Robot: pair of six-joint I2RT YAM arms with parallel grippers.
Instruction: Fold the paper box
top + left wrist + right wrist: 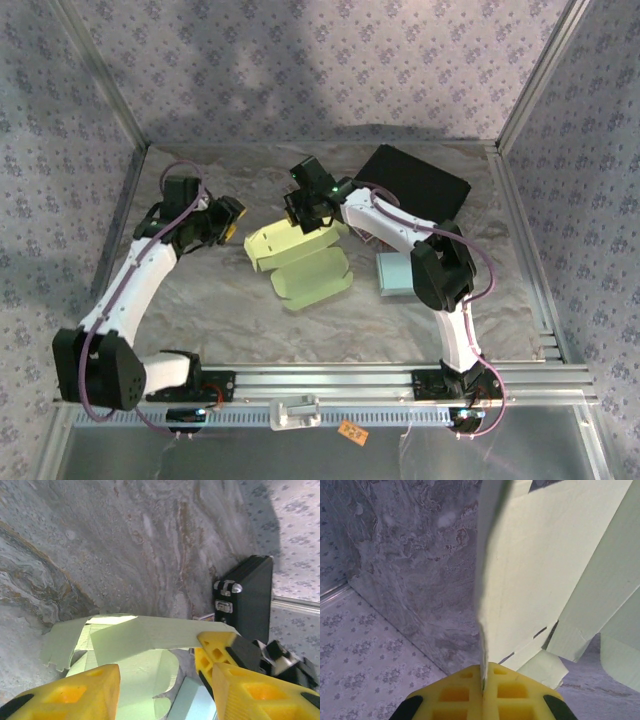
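1 right hand pinches the paper box.

Matt pale-green paper box, smooth card finish, crinkled marbled grey tabletop covering, matt black case, shiny metal latch, brushed aluminium rail

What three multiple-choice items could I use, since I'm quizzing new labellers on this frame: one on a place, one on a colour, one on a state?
1. Where is the black case? A: far right of the table; B: near left; C: on top of the box.
2. What colour is the paper box? A: red; B: pale green; C: white.
3. The right gripper is: A: open over bare tabletop; B: shut on the case; C: shut on a box panel.

Key: 1A, the top view shows it at the far right; 2B, every panel is pale green; 3C, the right wrist view shows a panel pinched in it.
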